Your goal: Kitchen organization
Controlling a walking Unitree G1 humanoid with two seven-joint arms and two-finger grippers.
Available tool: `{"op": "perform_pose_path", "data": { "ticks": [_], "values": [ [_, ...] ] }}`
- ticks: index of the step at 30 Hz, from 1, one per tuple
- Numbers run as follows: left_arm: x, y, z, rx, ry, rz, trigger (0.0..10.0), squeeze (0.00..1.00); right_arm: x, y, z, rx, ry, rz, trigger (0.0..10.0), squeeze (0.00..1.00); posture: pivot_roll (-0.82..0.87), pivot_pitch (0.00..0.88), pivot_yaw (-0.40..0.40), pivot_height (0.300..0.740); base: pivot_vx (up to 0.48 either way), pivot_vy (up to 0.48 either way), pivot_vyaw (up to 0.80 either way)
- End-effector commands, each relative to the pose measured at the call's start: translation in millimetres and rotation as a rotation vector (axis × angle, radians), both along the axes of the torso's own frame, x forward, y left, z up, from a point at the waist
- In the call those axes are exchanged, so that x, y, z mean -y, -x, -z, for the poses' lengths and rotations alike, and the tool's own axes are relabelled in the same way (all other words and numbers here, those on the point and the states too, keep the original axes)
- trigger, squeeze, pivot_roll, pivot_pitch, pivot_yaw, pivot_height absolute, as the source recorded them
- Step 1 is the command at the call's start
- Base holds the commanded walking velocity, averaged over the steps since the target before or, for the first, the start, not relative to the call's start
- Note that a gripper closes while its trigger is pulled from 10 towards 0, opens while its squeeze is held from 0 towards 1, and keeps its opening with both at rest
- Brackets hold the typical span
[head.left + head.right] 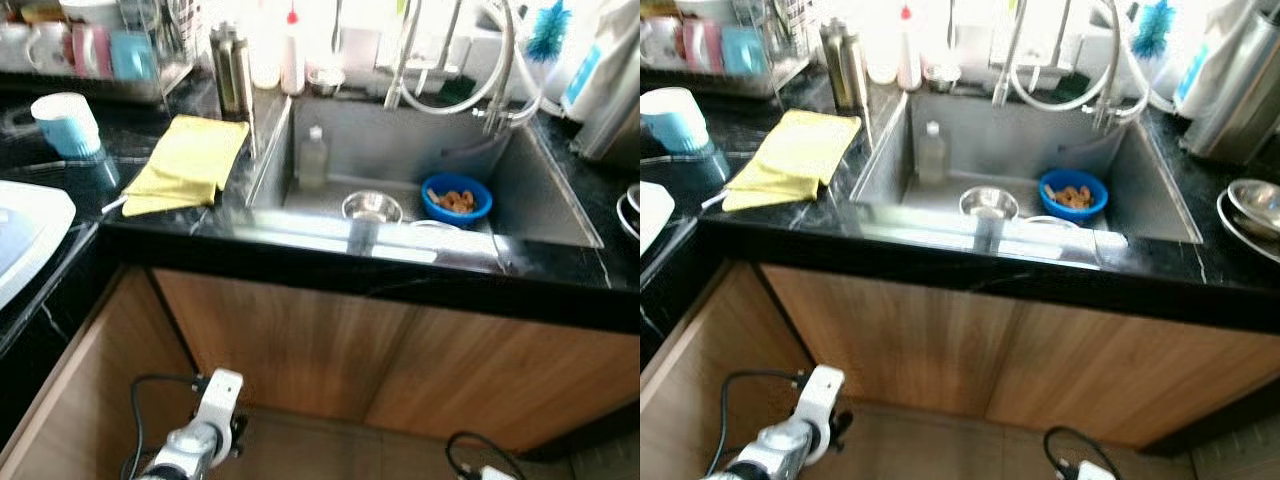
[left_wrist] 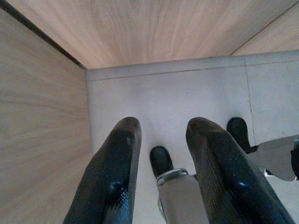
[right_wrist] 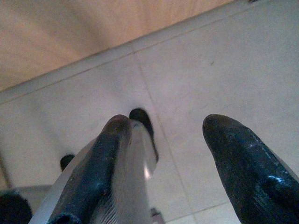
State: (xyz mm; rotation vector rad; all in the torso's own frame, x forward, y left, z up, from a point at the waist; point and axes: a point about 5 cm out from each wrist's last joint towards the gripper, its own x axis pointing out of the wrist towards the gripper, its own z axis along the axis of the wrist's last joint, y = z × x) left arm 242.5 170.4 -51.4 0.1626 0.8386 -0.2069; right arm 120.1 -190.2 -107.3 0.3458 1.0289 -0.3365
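We look down at a black stone counter (image 1: 300, 245) with a steel sink (image 1: 520, 190) set in it at 12 o'clock of the view. Both arms hang low in front of the wooden cabinet doors (image 1: 330, 350) — well below the counter edge, well apart from everything in the sink.

Left gripper (image 2: 161, 168): fingers parted to a moderate gap, holding nothing, aimed at the pale tile floor (image 2: 187, 93) by the cabinet corner. Right gripper (image 3: 175, 158): fingers spread wide, empty, also aimed at floor tiles. In the head view the left arm (image 1: 200, 435) shows at 7 o'clock, a bit of the right arm (image 1: 490, 472) at 5 o'clock.

In the sink: a clear bottle (image 1: 313, 158) upright near the left wall, a small steel bowl (image 1: 372, 207) at the front, a blue bowl (image 1: 456, 198) holding brownish scraps just right of it, near but apart. Something white lies between the blue bowl and the front wall; we can't tell what. Faucet hoses (image 1: 470, 90) arc over the back rim.

On the counter at 10 o'clock a yellow cloth (image 1: 188, 162) lies flat, its right edge close to the sink rim. A light-blue cup (image 1: 66, 122) stands further left, a dish rack (image 1: 95, 50) with mugs behind it. A steel flask (image 1: 232, 70) stands at the sink's back-left corner. Steel bowls (image 1: 1250, 215) sit on the counter at 3 o'clock. Open counter runs along the front rim — narrow strip.
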Motion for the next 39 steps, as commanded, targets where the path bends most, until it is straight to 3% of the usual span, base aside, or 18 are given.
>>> {"op": "perform_pose_path", "data": {
  "ticks": [1,8,13,24,39],
  "values": [
    [1.1,4.0,3,-0.019,-0.007,0.020,10.0,0.00,2.9,4.3,1,-0.014,0.011,0.004,10.0,0.00,0.18,0.068,-0.044,0.732,0.000,0.000,0.00],
    [1.5,5.4,4,-0.026,-0.010,0.032,10.0,0.00,2.0,1.9,0,-0.004,0.007,0.008,10.0,0.00,0.18,0.051,-0.044,0.732,0.000,0.000,0.00],
    [1.4,6.0,4,-0.027,-0.021,0.045,10.0,0.00,3.1,1.6,0,-0.018,0.037,-0.067,10.0,0.00,0.18,0.043,-0.044,0.732,0.000,0.000,0.00],
    [2.3,6.9,5,-0.028,-0.027,0.053,10.0,0.00,7.8,12.1,2,-0.031,0.030,-0.025,10.0,0.00,0.18,0.031,-0.049,0.732,0.000,-0.093,0.14],
    [2.9,7.0,5,-0.031,-0.019,0.046,10.0,0.00,8.1,12.2,2,-0.032,0.031,-0.020,10.0,0.00,0.18,0.038,-0.049,0.732,0.000,0.000,0.00]
  ]
}}
